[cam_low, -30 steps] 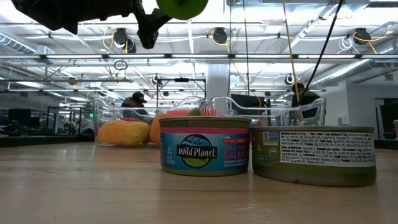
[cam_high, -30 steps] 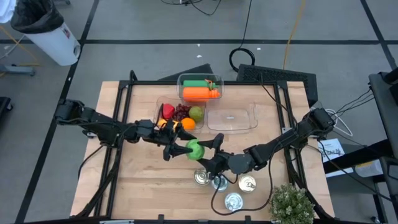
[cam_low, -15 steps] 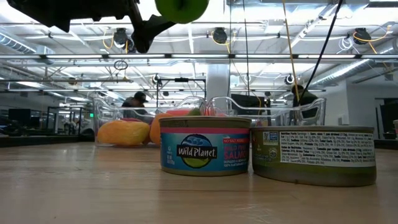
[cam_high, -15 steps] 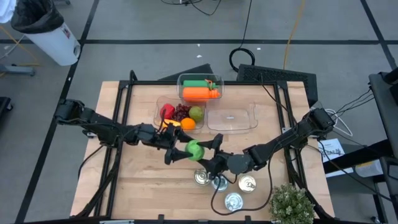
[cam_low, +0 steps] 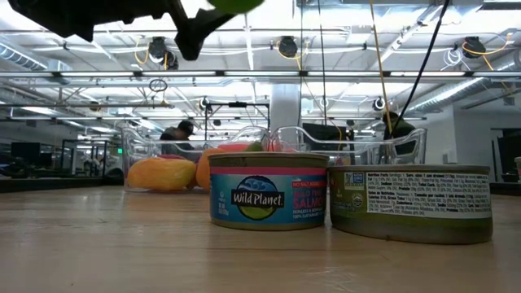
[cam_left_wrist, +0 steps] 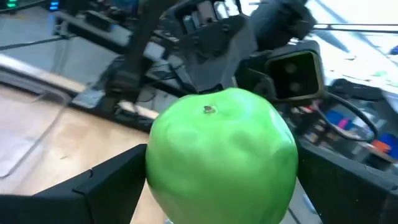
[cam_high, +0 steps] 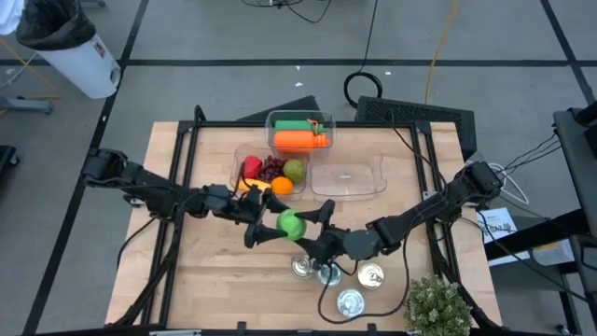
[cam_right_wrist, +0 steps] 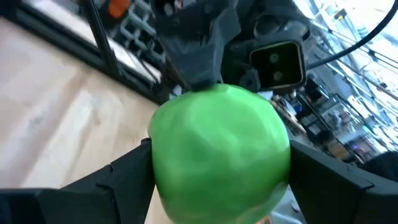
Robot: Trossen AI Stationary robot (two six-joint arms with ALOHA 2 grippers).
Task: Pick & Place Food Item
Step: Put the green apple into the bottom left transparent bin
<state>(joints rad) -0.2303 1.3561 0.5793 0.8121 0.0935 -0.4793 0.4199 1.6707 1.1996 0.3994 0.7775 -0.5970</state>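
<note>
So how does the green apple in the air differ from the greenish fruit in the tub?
The green apple is bright green, held off the table in the left claw. The greenish fruit is duller, yellower, lying in a clear tub among other fruit. Both are round, similar in size.

A potted plant [cam_high: 437, 308] at the table's [cam_high: 215, 271] corner; a bin [cam_high: 70, 51] on the floor
</note>
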